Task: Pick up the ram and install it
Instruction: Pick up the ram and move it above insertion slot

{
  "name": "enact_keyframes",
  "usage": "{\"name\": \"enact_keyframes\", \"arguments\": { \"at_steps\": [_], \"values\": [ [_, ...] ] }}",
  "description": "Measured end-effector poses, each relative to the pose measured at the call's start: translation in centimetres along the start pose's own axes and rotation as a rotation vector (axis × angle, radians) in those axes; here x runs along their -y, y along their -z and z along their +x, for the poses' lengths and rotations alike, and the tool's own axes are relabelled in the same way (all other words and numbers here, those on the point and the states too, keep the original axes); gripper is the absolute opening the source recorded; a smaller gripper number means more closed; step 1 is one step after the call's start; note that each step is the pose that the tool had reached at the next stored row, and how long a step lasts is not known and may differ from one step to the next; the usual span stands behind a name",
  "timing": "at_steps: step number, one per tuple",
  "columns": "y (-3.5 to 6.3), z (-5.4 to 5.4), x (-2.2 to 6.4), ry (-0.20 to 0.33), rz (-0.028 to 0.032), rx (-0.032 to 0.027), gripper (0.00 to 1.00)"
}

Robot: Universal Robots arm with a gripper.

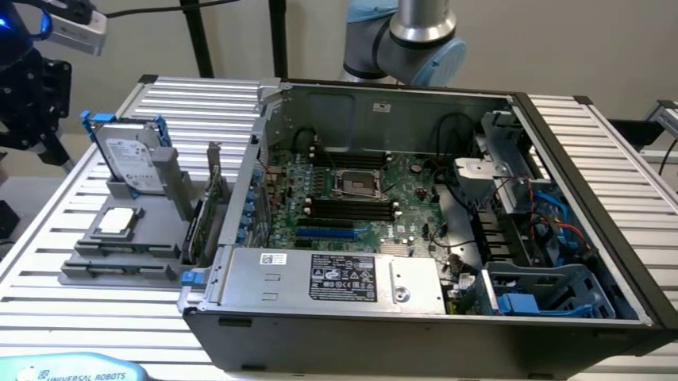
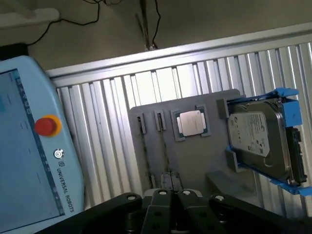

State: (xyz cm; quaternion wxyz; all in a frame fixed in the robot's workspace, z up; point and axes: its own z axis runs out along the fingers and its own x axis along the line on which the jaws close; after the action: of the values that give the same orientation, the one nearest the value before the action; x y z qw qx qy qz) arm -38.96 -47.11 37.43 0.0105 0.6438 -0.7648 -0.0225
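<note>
One gray holder is sitting at the exterior view's left, carrying a hard drive in a blue caddy and a silver processor chip; an upright green card is standing between it and the open computer case. The ram is resting edge-up in the slot beside the chip, long axis pointing toward the case. The gripper is hovering near it, fingers drawn together, empty.

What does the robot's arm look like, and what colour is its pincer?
The arm is a shiny silver-grey tube with rounded light-blue covers on its joints. The pincer is black, built from chunky linked bars with little silver bolts at the hinges.
</note>
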Motion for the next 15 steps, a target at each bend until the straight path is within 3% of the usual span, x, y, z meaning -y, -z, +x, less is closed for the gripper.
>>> {"name": "enact_keyframes", "arguments": {
  "at_steps": [7, 15],
  "values": [
    [-0.34, 0.1, 0.02, 0.106, -0.0014, -0.0050, 0.11],
    [-1.47, 0.4, 0.51, 0.113, -0.0018, -0.0055, 0.11]
  ]
}}
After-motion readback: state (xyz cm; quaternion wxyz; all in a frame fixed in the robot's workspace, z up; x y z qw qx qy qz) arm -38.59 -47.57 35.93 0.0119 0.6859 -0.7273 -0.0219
